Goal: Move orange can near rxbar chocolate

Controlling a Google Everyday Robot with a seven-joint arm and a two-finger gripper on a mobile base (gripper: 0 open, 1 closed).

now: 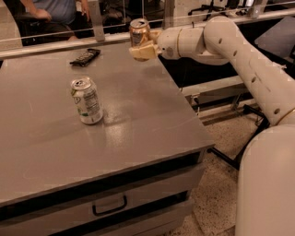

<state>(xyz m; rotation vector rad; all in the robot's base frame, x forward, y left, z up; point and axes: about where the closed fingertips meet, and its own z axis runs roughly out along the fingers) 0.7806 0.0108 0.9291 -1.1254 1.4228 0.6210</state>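
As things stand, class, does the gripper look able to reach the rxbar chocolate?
Probably yes. The gripper, shut on the orange can, hangs above the table; only bare surface lies between it and the rxbar chocolate.

The claw (142, 48) is hanging over the far right corner of the surface (138, 120), its tan fingers (146, 50) gripping the orange can (138, 28) and hiding its lower part. Left of the claw, the rxbar chocolate (85, 56) is showing print too small to read. Further left, a seated person (55, 9) is being cut off by the top edge.
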